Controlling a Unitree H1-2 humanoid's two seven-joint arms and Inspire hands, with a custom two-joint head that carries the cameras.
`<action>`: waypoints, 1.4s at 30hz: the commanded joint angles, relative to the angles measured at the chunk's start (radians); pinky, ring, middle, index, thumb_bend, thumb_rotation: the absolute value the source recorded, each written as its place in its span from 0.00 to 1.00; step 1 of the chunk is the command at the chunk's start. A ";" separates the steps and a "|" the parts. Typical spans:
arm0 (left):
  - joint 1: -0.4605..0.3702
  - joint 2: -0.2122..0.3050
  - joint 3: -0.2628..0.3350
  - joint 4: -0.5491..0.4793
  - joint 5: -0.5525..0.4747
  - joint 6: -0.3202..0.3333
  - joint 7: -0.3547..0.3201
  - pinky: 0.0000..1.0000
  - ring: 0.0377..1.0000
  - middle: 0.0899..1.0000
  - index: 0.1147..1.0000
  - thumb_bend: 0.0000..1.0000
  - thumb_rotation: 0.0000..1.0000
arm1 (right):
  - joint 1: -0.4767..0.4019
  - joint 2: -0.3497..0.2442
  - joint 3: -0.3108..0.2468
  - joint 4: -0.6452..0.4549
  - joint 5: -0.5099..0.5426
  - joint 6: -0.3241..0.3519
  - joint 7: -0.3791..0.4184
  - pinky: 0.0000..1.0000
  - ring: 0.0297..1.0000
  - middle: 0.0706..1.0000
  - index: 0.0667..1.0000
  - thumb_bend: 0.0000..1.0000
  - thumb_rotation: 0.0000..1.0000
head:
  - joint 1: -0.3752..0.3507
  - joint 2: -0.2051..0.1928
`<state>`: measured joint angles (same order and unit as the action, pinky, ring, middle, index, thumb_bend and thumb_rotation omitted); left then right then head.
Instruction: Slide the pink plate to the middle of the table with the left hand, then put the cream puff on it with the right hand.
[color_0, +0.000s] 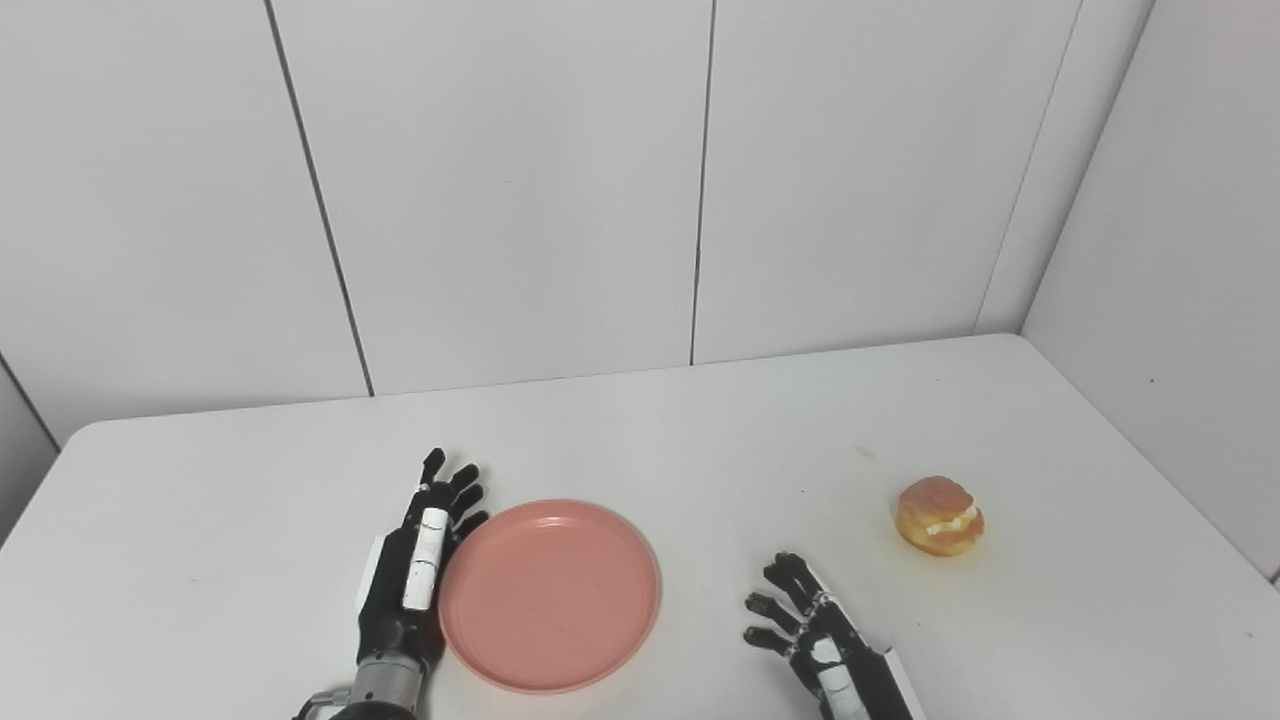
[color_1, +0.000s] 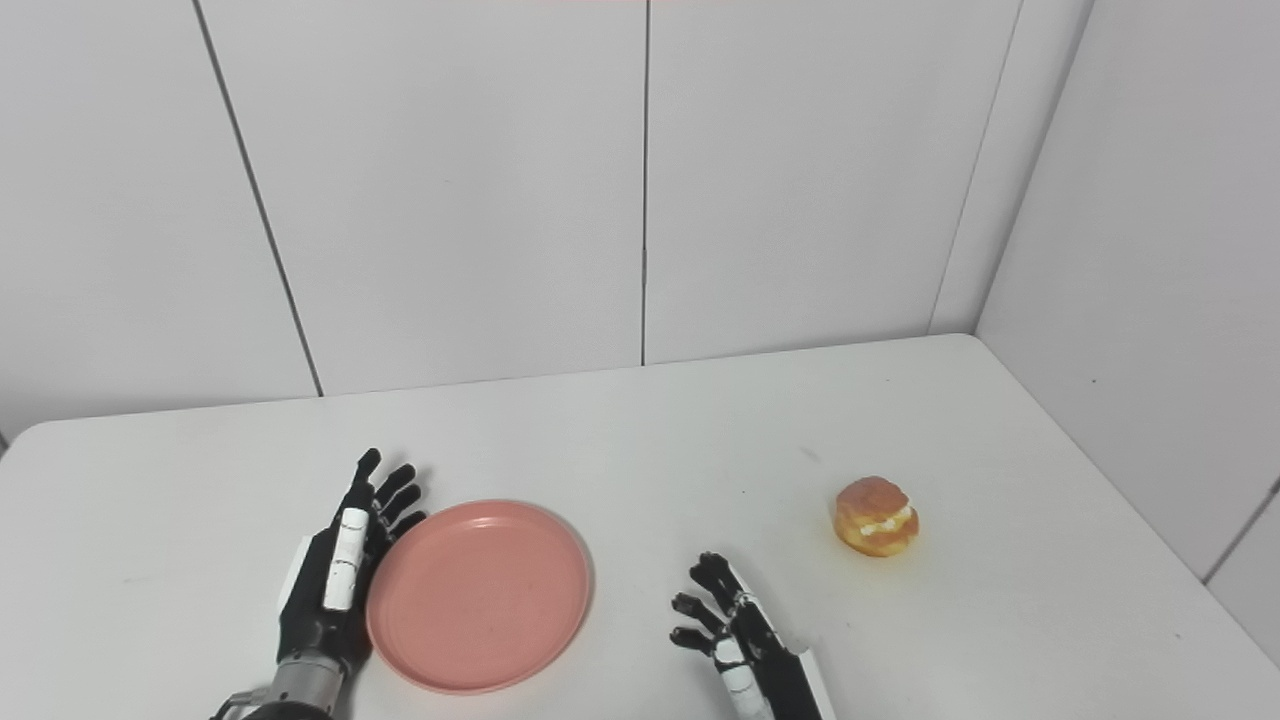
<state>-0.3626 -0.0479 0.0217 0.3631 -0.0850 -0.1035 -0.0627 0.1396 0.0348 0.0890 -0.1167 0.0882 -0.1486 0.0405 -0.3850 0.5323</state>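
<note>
Bare test booth or lab, plain white table (color_0: 640, 450), white panelled walls (color_0: 500, 200) (seams visible)

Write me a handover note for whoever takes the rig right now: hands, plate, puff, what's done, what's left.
Left hand: open, flat against the left rim of the plate, holding nothing.
Right hand: open, empty, resting near the front edge, between plate and puff.
Plate: on the table, left of centre, empty.
Puff: on the table to the right, apart from the right hand.
Done: left hand is placed at the plate.
Left: slide the plate to the middle, then pick up the puff with the right hand and set it on the plate.
</note>
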 joint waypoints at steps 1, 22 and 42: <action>0.058 -0.013 0.003 0.056 -0.009 0.007 0.005 0.90 0.91 0.90 0.97 0.95 0.87 | 0.014 0.013 0.015 0.041 -0.010 0.066 0.002 0.76 0.83 0.91 0.90 0.85 0.89 | -0.018 0.000; 0.043 -0.025 0.008 0.044 -0.037 -0.007 0.004 0.93 0.89 0.87 0.94 0.99 0.84 | -0.020 -0.076 -0.036 -0.254 -0.681 0.133 -0.110 0.67 0.77 0.83 0.84 0.74 0.58 | -0.038 -0.004; 0.066 -0.009 0.003 0.023 -0.027 0.012 0.007 0.90 0.87 0.84 0.95 0.93 0.83 | -0.282 -0.317 -0.103 -0.507 -0.858 0.338 0.184 0.70 0.84 0.89 0.84 1.00 0.24 | -0.022 -0.019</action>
<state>-0.3561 -0.0581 0.0235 0.3417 -0.1071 -0.1069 -0.0505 -0.1051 -0.2648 -0.0019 -0.5959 -0.7508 0.1914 0.2305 -0.4080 0.5123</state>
